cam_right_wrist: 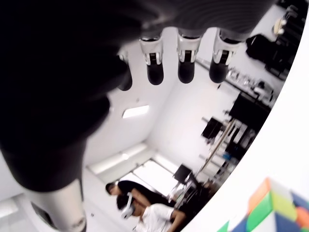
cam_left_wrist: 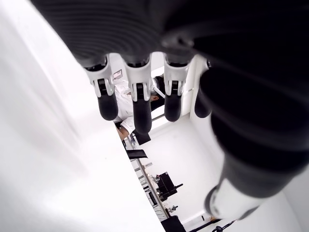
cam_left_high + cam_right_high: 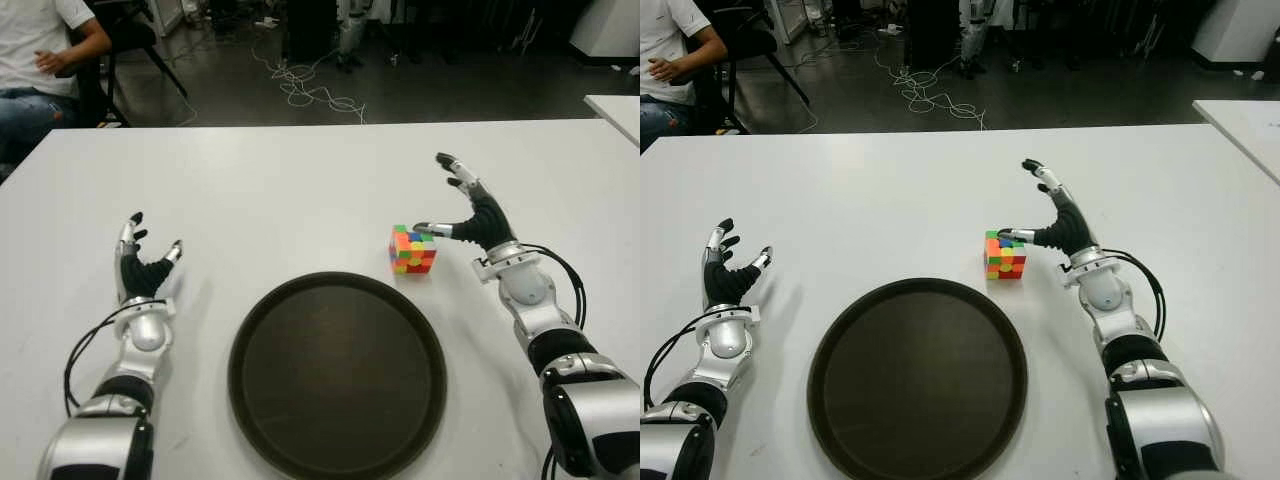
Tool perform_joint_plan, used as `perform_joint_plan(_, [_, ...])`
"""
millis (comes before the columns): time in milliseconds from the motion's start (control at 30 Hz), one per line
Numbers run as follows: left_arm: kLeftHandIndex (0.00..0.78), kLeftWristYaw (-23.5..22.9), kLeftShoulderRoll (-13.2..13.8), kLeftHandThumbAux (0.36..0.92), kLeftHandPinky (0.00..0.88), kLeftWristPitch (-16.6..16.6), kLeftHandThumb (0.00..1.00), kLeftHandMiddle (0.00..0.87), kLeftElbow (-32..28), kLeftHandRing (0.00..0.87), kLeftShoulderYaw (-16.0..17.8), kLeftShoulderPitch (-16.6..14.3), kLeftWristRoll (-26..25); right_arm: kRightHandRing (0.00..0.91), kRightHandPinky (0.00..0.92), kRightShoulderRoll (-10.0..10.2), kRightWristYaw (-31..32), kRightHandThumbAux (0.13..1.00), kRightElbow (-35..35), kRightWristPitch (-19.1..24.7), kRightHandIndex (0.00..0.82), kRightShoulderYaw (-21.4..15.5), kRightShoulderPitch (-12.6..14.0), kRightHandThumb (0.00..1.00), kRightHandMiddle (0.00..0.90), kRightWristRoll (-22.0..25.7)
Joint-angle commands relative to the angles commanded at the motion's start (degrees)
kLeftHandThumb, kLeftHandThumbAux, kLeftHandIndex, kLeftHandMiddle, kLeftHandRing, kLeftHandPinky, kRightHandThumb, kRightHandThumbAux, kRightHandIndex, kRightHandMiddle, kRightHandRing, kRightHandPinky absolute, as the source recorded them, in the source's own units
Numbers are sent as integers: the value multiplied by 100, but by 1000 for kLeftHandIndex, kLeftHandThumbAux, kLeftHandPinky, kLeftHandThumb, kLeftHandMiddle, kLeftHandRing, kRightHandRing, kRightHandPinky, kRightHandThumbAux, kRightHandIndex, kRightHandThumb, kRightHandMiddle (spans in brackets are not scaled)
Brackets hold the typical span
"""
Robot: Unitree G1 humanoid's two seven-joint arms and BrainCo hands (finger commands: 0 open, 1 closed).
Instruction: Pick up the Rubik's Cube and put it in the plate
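The Rubik's Cube [image 3: 412, 249] stands on the white table [image 3: 300, 190], just beyond the right far rim of the dark round plate [image 3: 337, 375]. My right hand [image 3: 455, 205] is immediately right of the cube, fingers spread open, thumb tip reaching toward the cube's top right corner; nothing is grasped. In the right wrist view a corner of the cube [image 1: 273, 205] shows below the straight fingers [image 1: 186, 67]. My left hand [image 3: 143, 257] is open on the left side of the table, well away from the plate.
A seated person [image 3: 35, 70] is beyond the table's far left corner. Cables [image 3: 305, 85] lie on the dark floor behind the table. Another white table's corner [image 3: 618, 108] shows at the far right.
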Motion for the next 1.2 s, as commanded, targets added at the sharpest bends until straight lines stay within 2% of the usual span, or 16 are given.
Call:
perform_joint_plan(267, [132, 45, -19, 789, 100, 51, 0, 131, 0, 126, -20, -3, -5, 20, 82, 6, 156, 688, -30, 371, 24, 153, -67, 0, 18, -74])
perform_joint_plan(433, [138, 67, -28, 796, 103, 45, 0, 136, -15, 129, -22, 1, -11, 14, 47, -55, 165, 665, -113, 679, 17, 308, -77, 0, 16, -251])
perform_joint_plan(700, [118, 21, -39, 782, 104, 96, 0, 124, -18, 124, -31, 5, -26, 18, 24, -208, -235, 683, -318, 1053, 13, 742, -94, 0, 29, -926])
perform_joint_plan(867, [110, 6, -47, 768, 115, 77, 0, 119, -26, 123, -34, 5, -29, 25, 21, -256, -351, 688, -384, 1179, 9, 880, -107, 0, 32, -1099])
perform_joint_plan(1000, [109, 63, -59, 775, 128, 47, 0, 112, -46, 123, -49, 9, -5, 19, 13, -368, -381, 693, -425, 1367, 7, 1151, -227, 0, 26, -1429])
perform_joint_plan(1200, [116, 67, -73, 777, 111, 55, 0, 113, -53, 120, -54, 5, -7, 19, 13, -463, -258, 718, -495, 1422, 12, 1309, -311, 0, 26, -1563])
